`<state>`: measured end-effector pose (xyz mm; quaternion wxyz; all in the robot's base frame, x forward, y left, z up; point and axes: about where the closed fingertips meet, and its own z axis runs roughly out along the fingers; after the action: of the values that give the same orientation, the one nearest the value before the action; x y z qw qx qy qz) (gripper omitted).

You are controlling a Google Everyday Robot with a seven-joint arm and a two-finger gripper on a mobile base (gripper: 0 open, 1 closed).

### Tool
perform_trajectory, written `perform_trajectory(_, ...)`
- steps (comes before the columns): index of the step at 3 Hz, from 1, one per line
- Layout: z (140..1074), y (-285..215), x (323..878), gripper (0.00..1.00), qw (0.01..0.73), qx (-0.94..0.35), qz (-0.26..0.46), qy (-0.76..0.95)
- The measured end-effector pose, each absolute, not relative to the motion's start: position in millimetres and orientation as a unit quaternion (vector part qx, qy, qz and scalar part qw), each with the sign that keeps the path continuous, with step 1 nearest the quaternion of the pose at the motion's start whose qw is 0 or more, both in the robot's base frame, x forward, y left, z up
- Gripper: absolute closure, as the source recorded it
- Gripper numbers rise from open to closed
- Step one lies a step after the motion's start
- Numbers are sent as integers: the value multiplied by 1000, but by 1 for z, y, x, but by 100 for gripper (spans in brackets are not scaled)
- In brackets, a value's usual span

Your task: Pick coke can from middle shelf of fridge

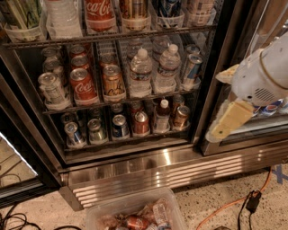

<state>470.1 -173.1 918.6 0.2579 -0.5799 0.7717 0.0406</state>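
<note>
The coke can (82,84), red with white script and a silver top, stands at the front of its lane on the middle shelf (148,95) of the open fridge (215,85), left of centre. More red cans stand behind it. A copper-orange can (112,81) is just to its right, a silver can (51,88) to its left. My gripper (221,102) is at the right, outside the fridge in front of the right frame, far from the coke can. Its cream fingers (230,119) stand apart and hold nothing.
Two water bottles (141,72) and a blue-silver can (192,67) share the middle shelf. A red Coca-Cola can (100,13) stands on the top shelf, several cans (119,126) on the lower one. A clear bin (135,213) and an orange cable (225,205) lie on the floor below the steel grille (180,173).
</note>
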Motion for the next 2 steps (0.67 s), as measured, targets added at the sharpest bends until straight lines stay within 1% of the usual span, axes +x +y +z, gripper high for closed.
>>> perform_trajectory(1, 924, -169, 477, 0, 275, -575, 37, 770)
perform_trajectory(2, 924, -169, 477, 0, 275, -575, 37, 770)
